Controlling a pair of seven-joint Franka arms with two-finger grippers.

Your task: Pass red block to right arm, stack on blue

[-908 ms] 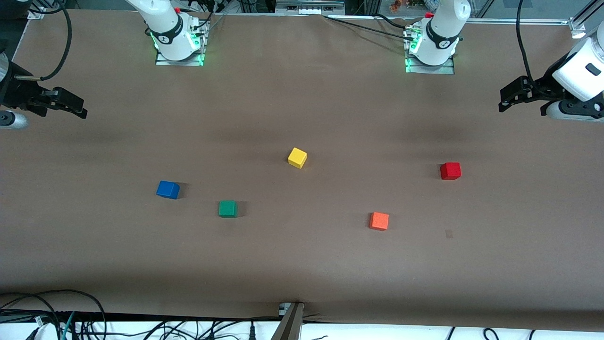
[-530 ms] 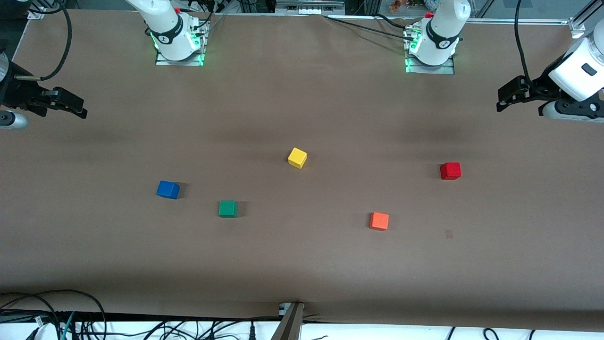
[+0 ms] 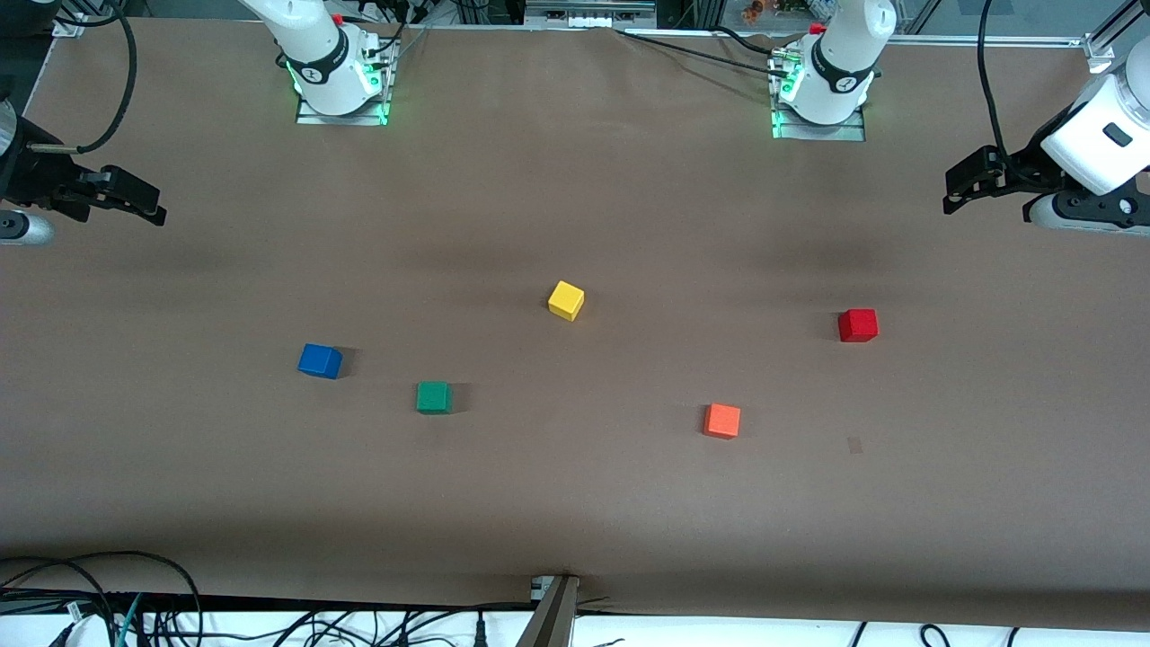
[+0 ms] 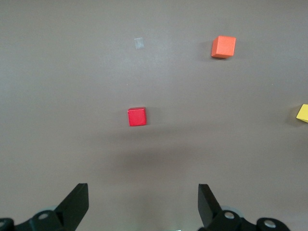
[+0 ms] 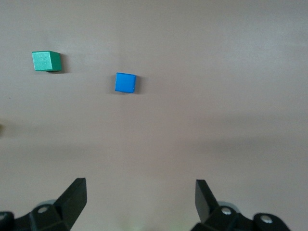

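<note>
Right gripper (image 3: pixel 148 208) hangs high over the right arm's end of the table, jaws wide apart, nothing in them; this arm waits. Blue block (image 3: pixel 320 360) sits on the table toward that end, green block (image 3: pixel 434 396) just beside it and a bit nearer the front camera. Yellow block (image 3: pixel 566 299) mid-table, farther from the camera than the rest. Orange block (image 3: pixel 722 420) toward the left arm's end, nearest the camera. Red block (image 3: pixel 858 324) also toward that end, well apart from the blue one, untouched. Left gripper (image 3: pixel 959 190) is up over the left arm's end of the table, jaws fully apart, empty; its wrist view shows the red block (image 4: pixel 137 116) ahead between the fingertips.

Step, as I judge it: the very start, approach to pick not yet made. Next move calls for the left gripper to get over the red block, drop, straddle it squarely and close before any handover.
</note>
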